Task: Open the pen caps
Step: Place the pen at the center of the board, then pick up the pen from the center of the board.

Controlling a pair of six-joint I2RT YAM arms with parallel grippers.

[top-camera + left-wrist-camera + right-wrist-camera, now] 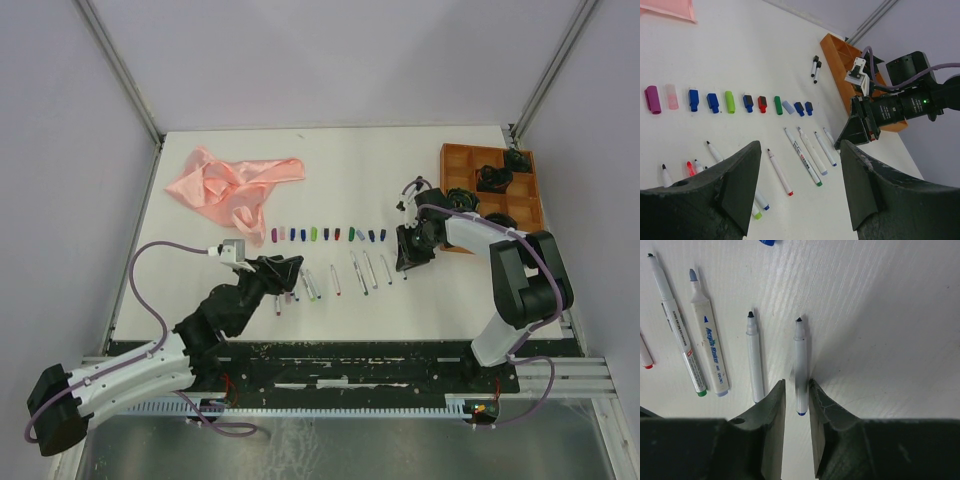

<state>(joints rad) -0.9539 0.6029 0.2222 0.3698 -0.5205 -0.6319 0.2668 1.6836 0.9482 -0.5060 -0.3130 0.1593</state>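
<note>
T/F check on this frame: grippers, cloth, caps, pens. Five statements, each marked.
1. The left gripper is open and empty. True.
2. The pink cloth lies in the orange tray. False: it lies on the table at the far left, and the tray sits at the far right.
3. An uncapped pen lies on the table between the right gripper's fingers. True.
4. The pen caps are heaped in a pile. False: they lie in a single row beyond the pens.
5. The pens in the right wrist view are all capped. False: their tips are bare.
</note>
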